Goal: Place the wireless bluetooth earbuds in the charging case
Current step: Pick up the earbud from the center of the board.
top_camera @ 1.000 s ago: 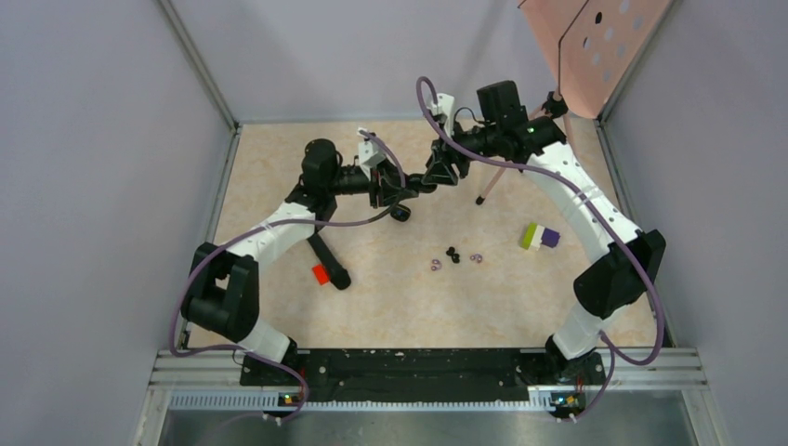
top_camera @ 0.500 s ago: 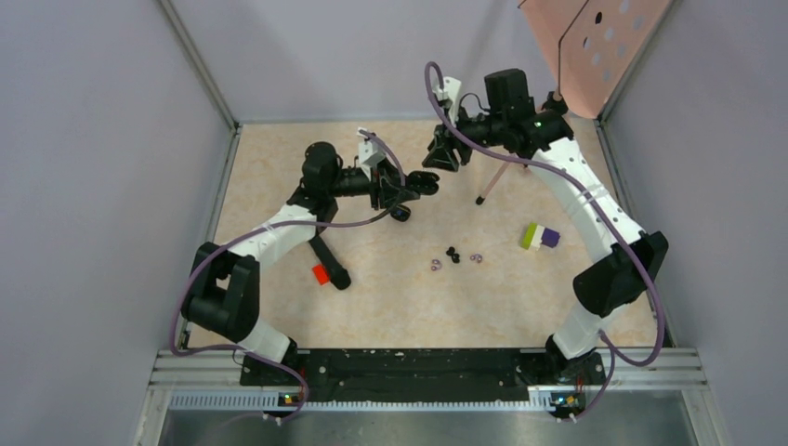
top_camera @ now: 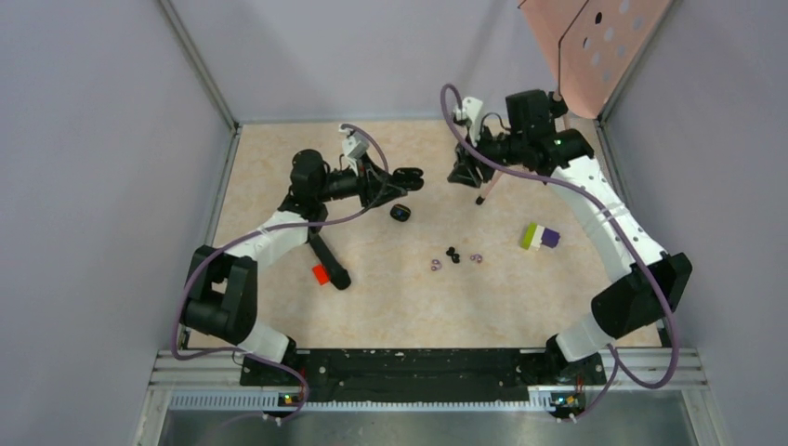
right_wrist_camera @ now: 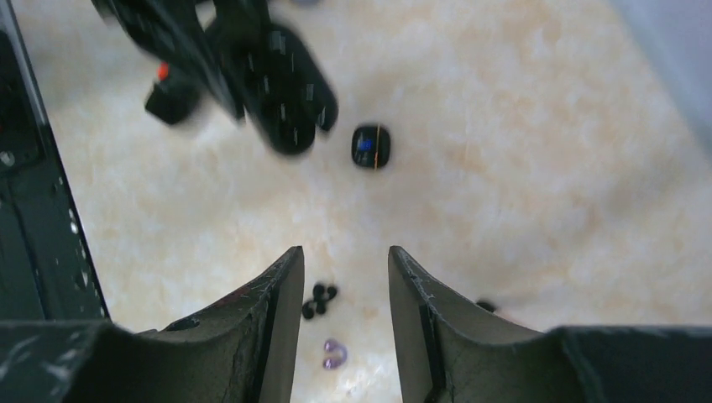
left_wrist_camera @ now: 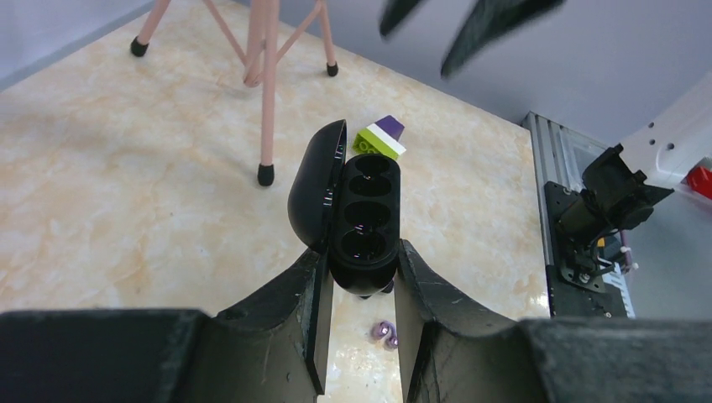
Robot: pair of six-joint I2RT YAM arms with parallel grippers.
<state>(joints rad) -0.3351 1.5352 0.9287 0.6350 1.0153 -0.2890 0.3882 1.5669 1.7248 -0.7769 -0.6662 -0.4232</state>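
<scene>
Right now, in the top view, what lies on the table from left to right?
black marker with red piece → small black case → pale purple earbud → black earbuds → second pale purple earbud → green and purple blocks

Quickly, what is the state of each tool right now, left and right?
Left tool: closed on the open charging case.
Right tool: open, holding nothing.

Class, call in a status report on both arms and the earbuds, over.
Left fingers shut on open, empty black oval charging case. Right fingers open, holding nothing. Tiny black and purple earbuds loose on tabletop. Case mouth unobstructed.
</scene>
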